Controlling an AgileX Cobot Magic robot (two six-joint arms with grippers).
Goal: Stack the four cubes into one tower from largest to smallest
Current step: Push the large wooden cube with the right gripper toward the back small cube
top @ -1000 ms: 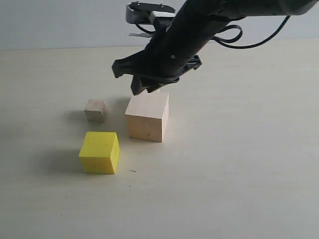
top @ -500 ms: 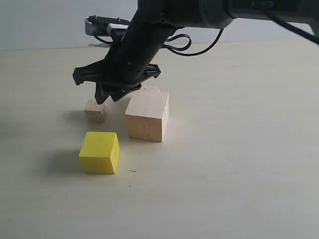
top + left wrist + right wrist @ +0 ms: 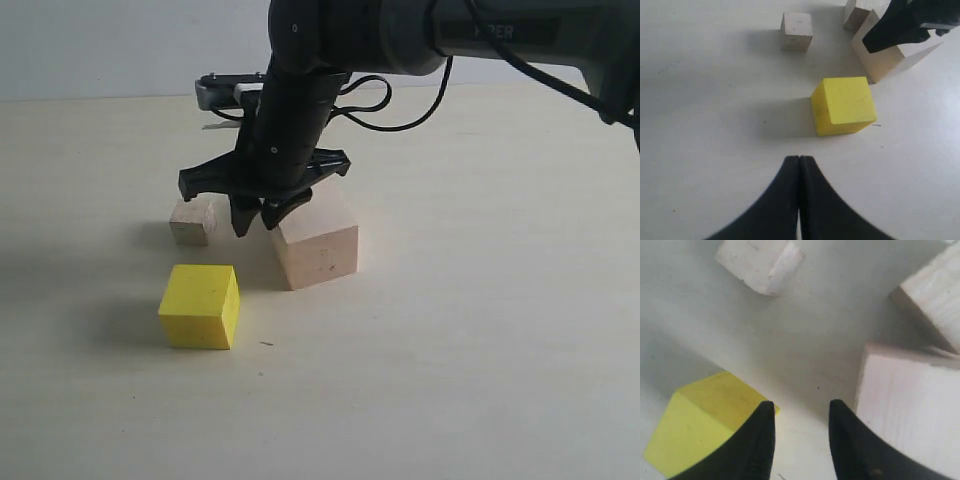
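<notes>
**A:** What lies nearest?

**B:** The pale surface, bare at the front. The left tool shows only in its own wrist view. Its jaws are pressed together with nothing between them, and it hangs over bare surface a little short of the yellow cube.

**A:** And that yellow cube?

**B:** It is the closest of the four, sitting flat on the surface at the front left, apart from the others.

**A:** What comes behind it?

**B:** The large wood cube, to the right and a step further back. It is turned so that one upright edge faces the camera. Left of it, at about the same depth, sits a small wood cube, clear of the yellow one.

**A:** Where is the right tool?

**B:** The right tool points down into the gap between the small wood cube and the large wood cube, close against the large one's left upper edge. I cannot tell whether it touches.

**A:** Does it hold anything?

**B:** No. In its wrist view the right tool has its jaws a narrow way apart, with only bare surface between them. The yellow cube is on one side and the large wood cube on the other.

**A:** And the fourth cube?

**B:** The second small wood cube is furthest back, just behind the large wood cube. The arm hides it from the exterior view. No cube rests on another.
</notes>
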